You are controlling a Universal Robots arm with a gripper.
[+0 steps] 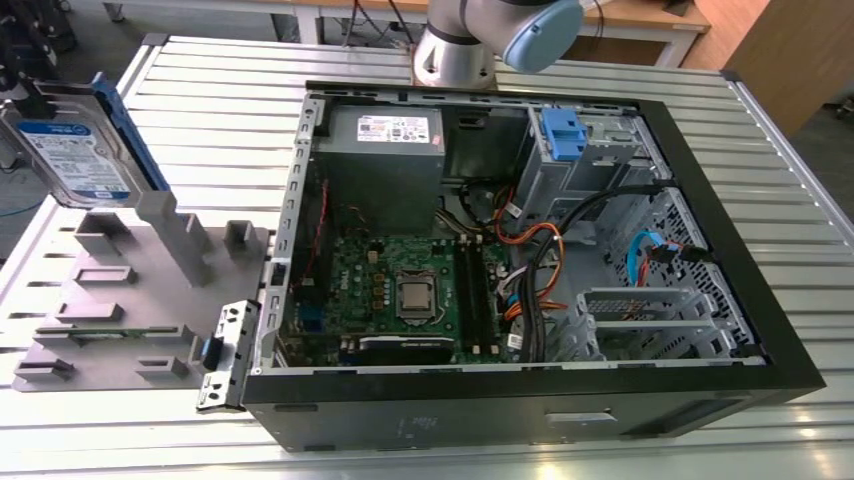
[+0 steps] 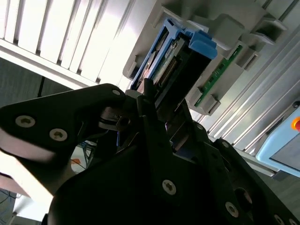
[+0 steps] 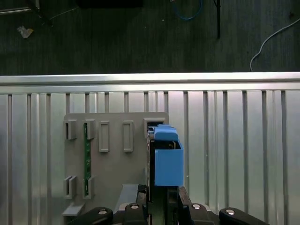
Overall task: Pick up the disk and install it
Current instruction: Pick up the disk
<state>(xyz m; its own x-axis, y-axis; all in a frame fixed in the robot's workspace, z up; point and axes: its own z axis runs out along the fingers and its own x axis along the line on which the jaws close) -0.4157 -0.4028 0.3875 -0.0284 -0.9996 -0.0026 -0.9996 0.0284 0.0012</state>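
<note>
The disk (image 1: 74,150) is held on edge at the exterior view's far left, well apart from the open computer case (image 1: 767,330). Its silver labelled face is turned to the camera and its blue carrier runs down the right-hand edge. Its lower edge hangs in the air above a grey fixture plate (image 1: 134,290) that lies on the slatted aluminium table (image 1: 214,90). The disk is raised clear of the slots. In the first wrist view the gripper (image 3: 161,204) is right at the near end of the disk (image 3: 168,161), which is seen edge-on with the blue carrier block uppermost, at the corner of the fixture plate (image 3: 112,164). In the second wrist view the gripper's black body lies along the disk (image 2: 164,70), whose connector end pokes out past it. The jaws are clamped on the disk. A green memory stick (image 3: 87,154) sits in a slot of the fixture, well apart from the disk. Inside the case lie the green motherboard (image 1: 400,290), the grey power-supply box (image 1: 387,140) at its far end, and beside that a blue plastic bracket (image 1: 561,135) on the drive bay. The robot arm (image 1: 487,40) shows a grey and pale blue joint behind the case.
</note>
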